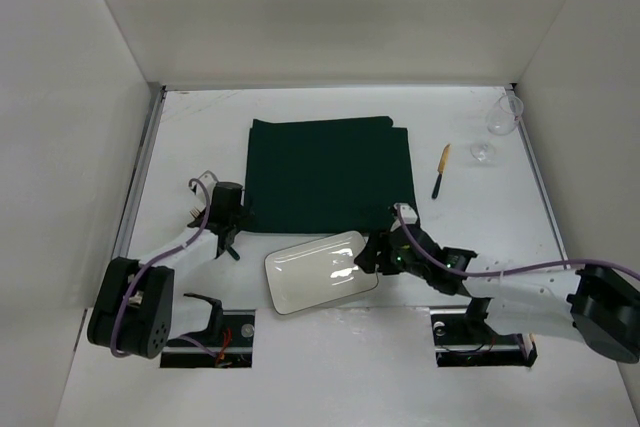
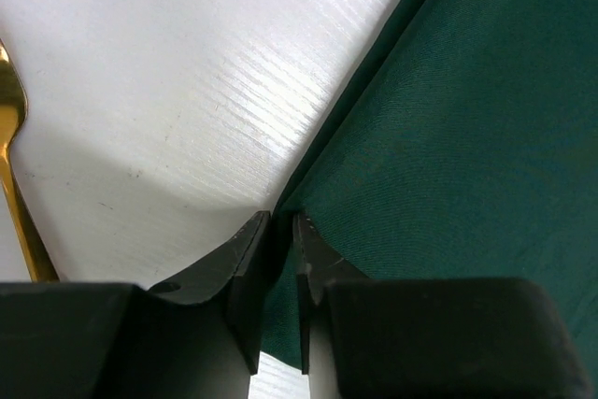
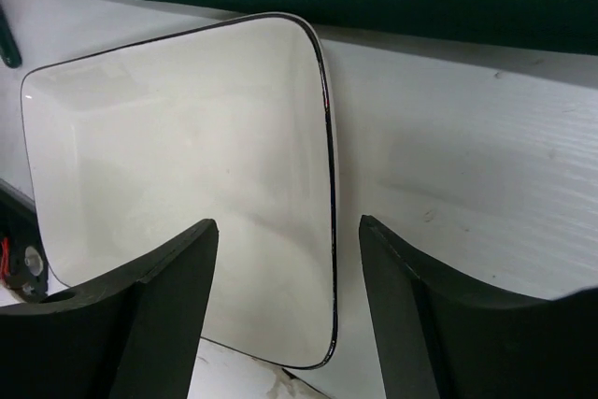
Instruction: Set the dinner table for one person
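So the table (image 1: 200,137) is the big white surface under everything. It spreads out on every side of both sets of fingers, with thin rails down its sides. I'd say we're early in the job: the green mat (image 1: 328,175) is laid flat mid-table, and that's about all that looks done.

The white plate (image 1: 318,270) isn't on the mat yet. It sits on bare table just short of the mat's near edge. The right fingers (image 3: 288,223) are spread wide apart, straddling the plate's rim and not closed on it. The left fingers (image 2: 282,221) are pinched together on the mat's edge near its corner.

A gold utensil (image 2: 14,165) lies just left of the left fingers; can't tell if it's a fork or a spoon. A knife (image 1: 440,172) and some clear glassware (image 1: 505,112) sit well beyond the right fingers, off the mat's right side, so they need placing too.

Room-wise, the mat ahead of the right fingers is bare, so the plate has an open run. The rails and walls only crowd things over by the glassware.
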Robot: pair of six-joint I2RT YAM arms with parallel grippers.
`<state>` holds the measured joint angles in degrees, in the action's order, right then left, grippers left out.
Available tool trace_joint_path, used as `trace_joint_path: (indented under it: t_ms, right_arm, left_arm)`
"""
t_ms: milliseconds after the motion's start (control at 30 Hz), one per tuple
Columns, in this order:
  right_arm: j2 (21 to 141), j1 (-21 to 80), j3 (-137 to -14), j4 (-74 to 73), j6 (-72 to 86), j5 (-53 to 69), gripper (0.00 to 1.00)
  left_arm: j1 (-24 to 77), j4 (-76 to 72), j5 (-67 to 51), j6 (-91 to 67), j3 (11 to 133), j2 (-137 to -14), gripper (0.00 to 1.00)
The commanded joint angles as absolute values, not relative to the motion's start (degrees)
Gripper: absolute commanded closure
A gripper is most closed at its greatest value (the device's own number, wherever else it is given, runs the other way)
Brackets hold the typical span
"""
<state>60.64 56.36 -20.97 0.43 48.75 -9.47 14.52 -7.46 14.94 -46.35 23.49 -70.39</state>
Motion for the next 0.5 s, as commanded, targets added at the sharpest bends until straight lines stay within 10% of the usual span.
trace_joint_path:
  t_ms: [0, 267, 467]
  right_arm:
    - [61.9, 56.6, -19.3, 7.4, 50.0, -6.8, 0.33]
    - [68.7, 53.0, -17.5, 15.2, 50.4, -2.1, 0.42]
    - [74.6, 49.6, -17.5, 19.6, 51.1, 0.5, 0.72]
  left_arm:
    - [14.4, -7.3, 15.2, -46.5, 22.5, -68.0, 0.84]
    - [14.0, -2.7, 15.3, -46.7, 21.2, -60.0, 0.78]
    - [13.6, 0.3, 15.8, -46.8, 21.7, -54.4, 0.77]
